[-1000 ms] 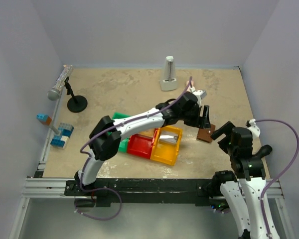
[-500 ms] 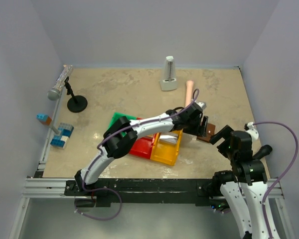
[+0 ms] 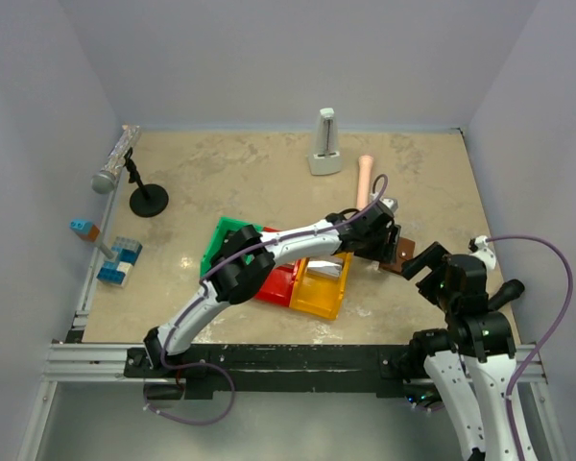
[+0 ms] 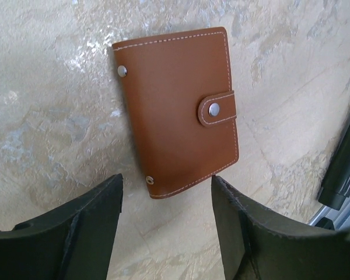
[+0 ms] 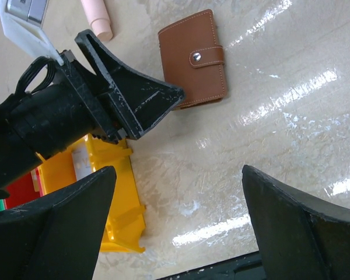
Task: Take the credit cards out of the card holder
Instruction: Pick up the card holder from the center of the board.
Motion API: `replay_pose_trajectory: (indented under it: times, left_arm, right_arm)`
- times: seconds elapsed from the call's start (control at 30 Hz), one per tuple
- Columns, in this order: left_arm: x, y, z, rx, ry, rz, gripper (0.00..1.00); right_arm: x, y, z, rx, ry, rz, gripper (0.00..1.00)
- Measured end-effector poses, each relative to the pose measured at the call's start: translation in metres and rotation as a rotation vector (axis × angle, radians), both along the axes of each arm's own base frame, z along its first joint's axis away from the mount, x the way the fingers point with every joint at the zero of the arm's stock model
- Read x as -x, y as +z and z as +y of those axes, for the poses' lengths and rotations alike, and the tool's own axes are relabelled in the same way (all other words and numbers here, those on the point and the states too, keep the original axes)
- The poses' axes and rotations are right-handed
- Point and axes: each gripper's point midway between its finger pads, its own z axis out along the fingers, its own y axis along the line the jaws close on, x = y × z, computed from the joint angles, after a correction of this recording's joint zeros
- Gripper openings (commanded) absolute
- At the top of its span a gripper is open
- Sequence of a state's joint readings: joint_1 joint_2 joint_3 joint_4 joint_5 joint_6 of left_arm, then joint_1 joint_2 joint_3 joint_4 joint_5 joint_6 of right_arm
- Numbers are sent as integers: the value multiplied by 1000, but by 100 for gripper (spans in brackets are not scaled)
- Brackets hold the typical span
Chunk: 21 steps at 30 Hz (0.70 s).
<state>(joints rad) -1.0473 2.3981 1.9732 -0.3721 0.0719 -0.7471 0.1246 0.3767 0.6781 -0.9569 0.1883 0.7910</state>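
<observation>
Card holder: the brown card holder (image 4: 175, 111) lies flat and closed on the marbled table (image 3: 250, 182), its tab snapped shut over the right edge.
Place in frame: right of centre in the top view, upper centre in both wrist views.
Top view: much of the holder shows, its left part hidden behind the left gripper (image 4: 166, 184). This view takes in the green bin (image 3: 226, 240), the red bin (image 3: 274, 283), a microphone on a stand (image 3: 115, 158) at the left edge and a white device (image 3: 324, 144) at upper centre.
Left wrist view: the holder is seen whole, with white stitching, a stud on the tab and two small studs down its left side.
Left fingers: apart, narrower than the holder, tips flanking its near corner. Contact cannot be told.
Right wrist view: the left gripper seen from the side, one black finger pointing at the holder's lower left corner. A pink tube (image 5: 96, 17) sits at the top and the yellow bin (image 5: 114, 192) at lower left.
Right fingers: the right gripper (image 5: 176, 175) is spread wide over bare table, nothing between its fingers, with the holder well beyond the tips.
Writing: a white item in the yellow bin is too blurred to read.
</observation>
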Motion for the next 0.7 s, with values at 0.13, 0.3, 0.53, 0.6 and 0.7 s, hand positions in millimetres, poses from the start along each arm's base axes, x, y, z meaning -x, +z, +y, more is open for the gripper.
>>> replay_pose_trajectory:
  times: [0.13, 0.3, 0.53, 0.6, 0.7]
  left_arm:
    - [-4, -6, -5, -3, 4, 0, 60]
    - [-7, -9, -6, -12, 14, -4, 50]
    - [-9, -14, -7, -28, 21, -4, 34]
    - [-10, -15, -6, -34, 23, -5, 28]
    - [-10, -15, -6, -35, 25, -6, 20]
  right_arm:
    - [0, -2, 0, -2, 2, -1, 94]
    - [2, -11, 2, -5, 10, 16, 94]
    - [3, -10, 5, -11, 25, 14, 94]
    - [3, -11, 5, -11, 26, 15, 94]
    - [3, -13, 5, -8, 27, 20, 94]
